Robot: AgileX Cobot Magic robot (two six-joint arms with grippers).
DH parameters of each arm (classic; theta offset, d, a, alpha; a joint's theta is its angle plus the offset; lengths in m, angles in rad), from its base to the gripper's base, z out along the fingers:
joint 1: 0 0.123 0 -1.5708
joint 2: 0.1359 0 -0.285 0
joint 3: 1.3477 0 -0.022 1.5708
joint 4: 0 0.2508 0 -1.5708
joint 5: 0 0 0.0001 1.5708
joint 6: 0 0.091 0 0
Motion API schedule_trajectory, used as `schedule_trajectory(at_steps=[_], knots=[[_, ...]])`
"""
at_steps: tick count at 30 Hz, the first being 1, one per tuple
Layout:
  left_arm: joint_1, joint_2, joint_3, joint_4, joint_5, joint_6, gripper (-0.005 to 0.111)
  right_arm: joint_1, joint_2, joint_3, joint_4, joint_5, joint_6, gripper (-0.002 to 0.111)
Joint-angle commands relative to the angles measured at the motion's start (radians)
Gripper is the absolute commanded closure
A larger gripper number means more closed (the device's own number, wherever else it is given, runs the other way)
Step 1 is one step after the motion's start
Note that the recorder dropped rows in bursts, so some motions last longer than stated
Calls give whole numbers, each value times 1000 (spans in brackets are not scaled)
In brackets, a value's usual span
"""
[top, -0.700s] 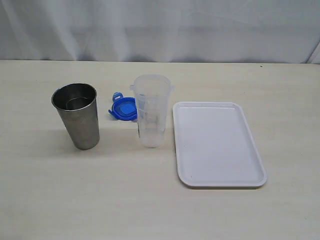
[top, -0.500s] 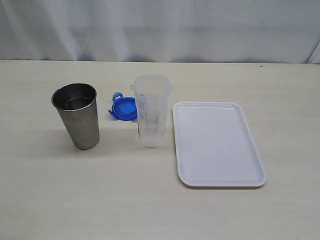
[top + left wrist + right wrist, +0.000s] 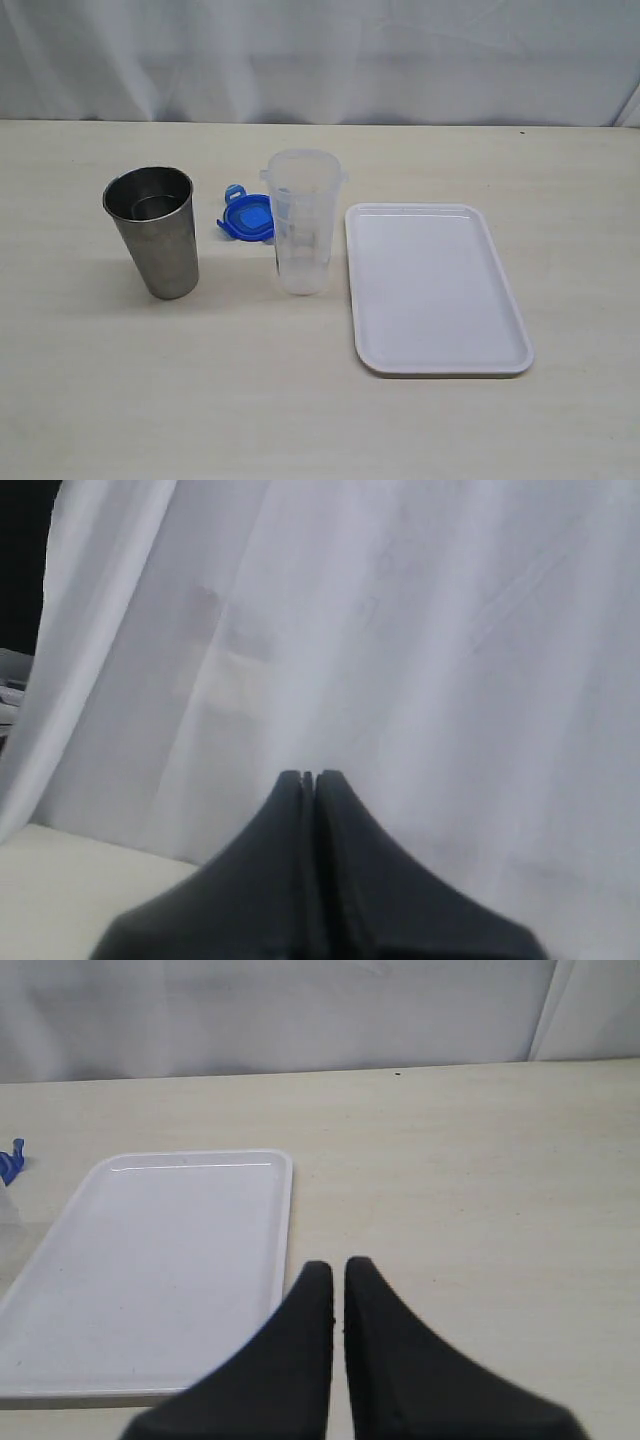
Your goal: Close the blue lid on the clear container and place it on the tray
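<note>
The clear container (image 3: 303, 222) stands upright and uncovered near the middle of the table. The blue lid (image 3: 246, 217) lies flat on the table just behind and left of it. To the container's right lies the white tray (image 3: 437, 288), with nothing on it; the tray's rim (image 3: 284, 1222) and a sliver of the blue lid (image 3: 11, 1160) also show in the right wrist view. My right gripper (image 3: 338, 1266) is shut and empty, hovering by the tray's edge. My left gripper (image 3: 309, 776) is shut, empty, facing the white curtain. Neither arm appears in the exterior view.
A shiny steel cup (image 3: 154, 230) stands upright left of the lid. A white curtain (image 3: 320, 60) hangs behind the table's far edge. Bare tabletop (image 3: 200, 400) stretches in front of the objects.
</note>
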Motion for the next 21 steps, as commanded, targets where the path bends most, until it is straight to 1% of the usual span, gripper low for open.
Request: schedule_trajectory(at_steps=[1,3,4,6,8,10,11,12,13,15,18,19,21], knots=[[1,-3,6,41,-64,-129,106,-5,-6,3,5,-12,0,104],[1,-3,-10,41,-64,-131,96,-5,-6,3,5,-12,0,104],[1,10,-19,45,-64,-131,88,-5,-6,3,5,-12,0,104],[1,39,-35,73,-74,-144,69,-5,-6,3,5,-12,0,104],[1,87,-46,87,-106,-152,40,-5,-6,3,5,-12,0,104],[1,138,-56,87,-163,-155,17,-5,-6,3,5,-12,0,104],[1,169,-64,87,-179,-169,9,-5,-6,3,5,-12,0,104],[1,201,-74,93,-181,-169,4,-5,-6,3,5,-12,0,104],[1,236,-85,122,-186,-173,2,-5,-6,3,5,-12,0,104],[1,303,-102,204,-211,-220,2,-5,-6,3,5,-12,0,104],[1,420,-104,436,-330,-342,2,-5,-6,3,5,-12,0,104],[1,474,-104,502,-388,-370,2,-5,-6,3,5,-12,0,104],[1,560,-104,560,-448,-377,2,-5,-6,3,5,-12,0,104]])
